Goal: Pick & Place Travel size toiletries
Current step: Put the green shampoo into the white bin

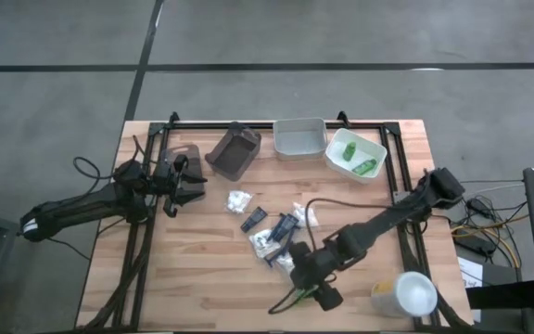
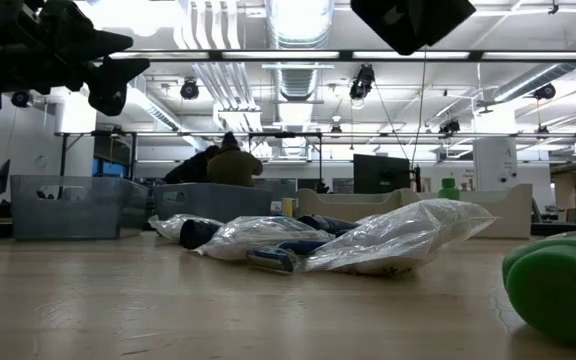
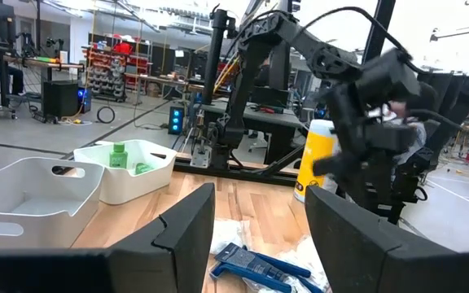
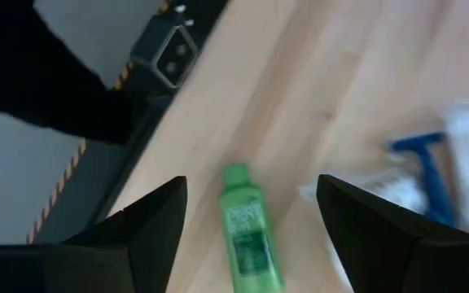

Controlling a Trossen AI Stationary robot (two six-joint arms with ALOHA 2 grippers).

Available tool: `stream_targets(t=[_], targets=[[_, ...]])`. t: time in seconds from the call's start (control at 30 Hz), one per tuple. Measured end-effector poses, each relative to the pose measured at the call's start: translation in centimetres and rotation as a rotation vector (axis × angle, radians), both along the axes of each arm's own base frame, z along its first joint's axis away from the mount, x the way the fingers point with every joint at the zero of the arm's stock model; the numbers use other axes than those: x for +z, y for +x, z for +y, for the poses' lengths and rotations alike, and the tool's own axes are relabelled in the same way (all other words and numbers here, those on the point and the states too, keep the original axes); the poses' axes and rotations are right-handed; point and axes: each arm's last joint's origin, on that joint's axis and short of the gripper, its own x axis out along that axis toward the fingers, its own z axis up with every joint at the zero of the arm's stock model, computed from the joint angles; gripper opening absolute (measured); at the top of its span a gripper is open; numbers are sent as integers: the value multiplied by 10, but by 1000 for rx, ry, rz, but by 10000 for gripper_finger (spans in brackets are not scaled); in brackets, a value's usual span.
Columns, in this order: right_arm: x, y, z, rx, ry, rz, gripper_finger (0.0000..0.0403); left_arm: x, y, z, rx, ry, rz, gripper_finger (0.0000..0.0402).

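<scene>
From above, my right gripper (image 1: 306, 278) hangs over the near edge of the wooden table (image 1: 184, 269), just beside the heap of white crinkly packets and dark flat tubes (image 1: 281, 237). My left gripper (image 1: 176, 186) waits back by the brown tray (image 1: 233, 151). The white tray (image 1: 354, 154) already has green bottles in it, so I figure that's the drop-off.

Down at table level, the pile of clear-wrapped packets (image 2: 368, 240) sits mid-table, with a green bottle (image 2: 558, 285) lying close to the camera.

Left wrist cam: my fingers (image 3: 181, 236) are spread, nothing between them, looking across at the white tray (image 3: 129, 175).

Right wrist cam: fingers (image 4: 149, 232) wide apart, a small bright green bottle (image 4: 247, 240) lying flat on the wood between them, not gripped yet. Looks lined up for a grab.
</scene>
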Motion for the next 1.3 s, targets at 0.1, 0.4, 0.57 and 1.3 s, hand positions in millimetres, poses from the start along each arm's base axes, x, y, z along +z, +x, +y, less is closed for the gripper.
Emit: stream_targets(t=[0.1, 0.4, 0.57, 1.3], targets=[[-10, 6, 9, 37, -24, 18, 283, 0, 0, 0, 0, 0, 0, 198], [-43, 17, 18, 45, -105, 164, 269, 0, 0, 0, 0, 0, 0, 198], [-61, 17, 21, 51, -143, 233, 247, 0, 0, 0, 0, 0, 0, 198], [-90, 20, 26, 99, -193, 257, 212, 0, 0, 0, 0, 0, 0, 198]])
